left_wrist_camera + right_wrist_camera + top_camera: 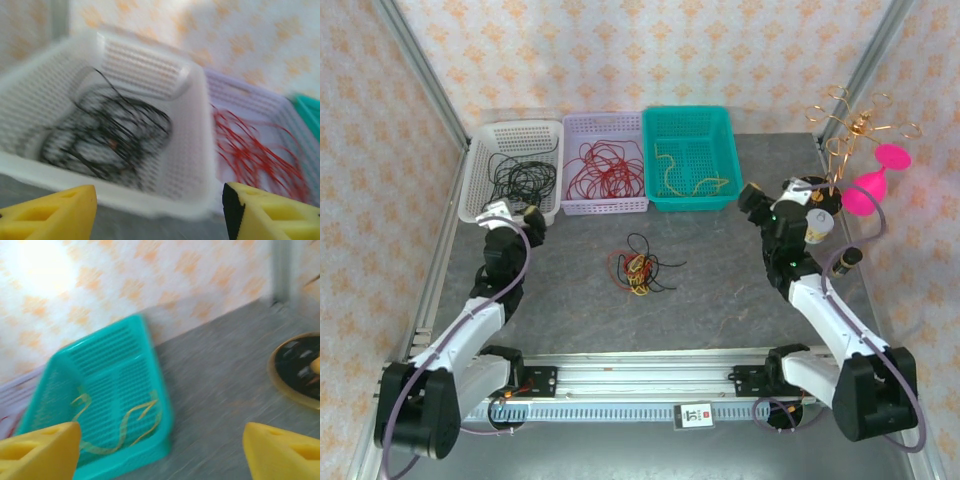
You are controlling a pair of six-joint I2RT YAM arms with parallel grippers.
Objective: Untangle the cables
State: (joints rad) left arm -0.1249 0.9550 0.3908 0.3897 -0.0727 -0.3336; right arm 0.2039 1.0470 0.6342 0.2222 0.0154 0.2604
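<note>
Cables (638, 268): we see them tangled on the surface (720, 290).
Left tool (160, 212): spread apart, empty, left of cables.
Right tool (162, 452): spread apart, empty, right of cables.

This is looking like a robotics lab test cell, not a lived-in room. An aluminium rail (640, 385) is running along the near edge of a grey surface (720, 290), and 2 white-and-black robot arms, left (470, 330) and right (830, 310), are standing bolted at its ends. Beyond the rail, bare metal posts (433, 85) are framing panels of orange-patterned wallpaper (650, 50), boxing the surface in. Far from the rail, 3 plastic baskets, white (475, 185), lavender (605, 207) and teal (690, 118), are sitting in a row, each holding wires (605, 168) of 1 colour. A tangle of cables (640, 268) is lying between rail and baskets.
</note>
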